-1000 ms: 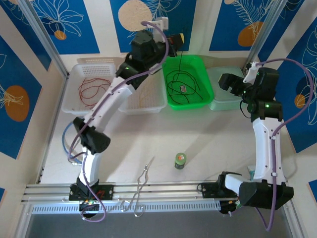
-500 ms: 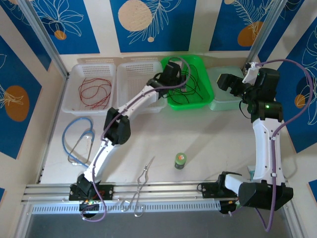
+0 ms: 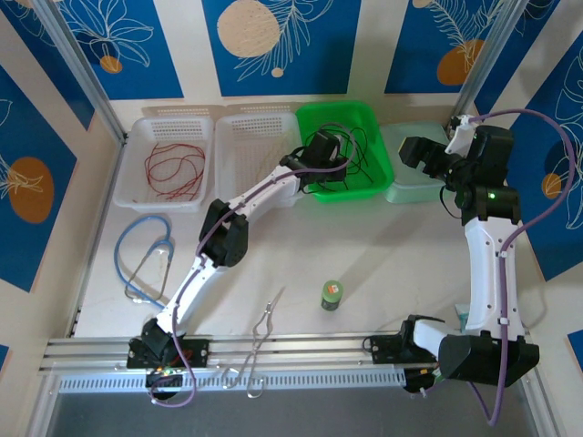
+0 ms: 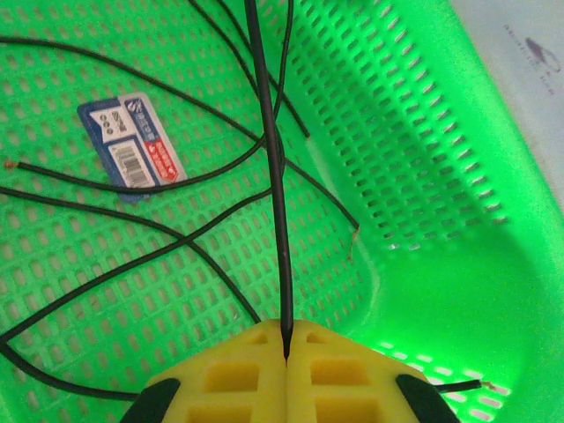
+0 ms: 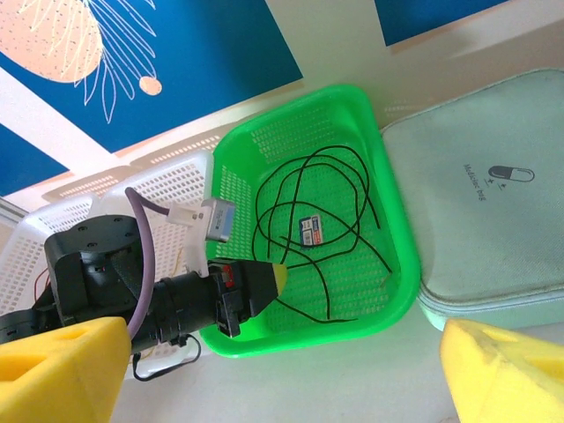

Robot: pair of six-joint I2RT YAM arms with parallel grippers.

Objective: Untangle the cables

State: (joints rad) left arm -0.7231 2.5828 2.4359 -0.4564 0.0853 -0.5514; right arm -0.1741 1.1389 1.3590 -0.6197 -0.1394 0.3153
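Note:
Several black cables [image 3: 357, 146] lie looped over one another in the green basket [image 3: 378, 187]. My left gripper [image 3: 339, 164] is low inside that basket, near its front left. Its yellow fingers [image 4: 225, 379] are shut on one black cable [image 4: 275, 176], which runs straight up from the tips across the other loops. From the right wrist view the left gripper [image 5: 278, 275] points at the black cables [image 5: 308, 203]. Red cables [image 3: 173, 168] lie in the far-left white basket [image 3: 137, 196]. My right gripper [image 3: 421, 150] hangs open above the mint case, holding nothing.
A second white basket [image 3: 260, 137] stands between the red-cable basket and the green one. A mint case [image 3: 414, 187] sits right of the green basket. A blue stethoscope [image 3: 137, 259], metal tongs [image 3: 261, 330] and a small green bottle [image 3: 332, 294] lie on the table.
My left arm has swung down from high over the baskets into the green basket, carrying the black cable with it. The right arm has not moved.

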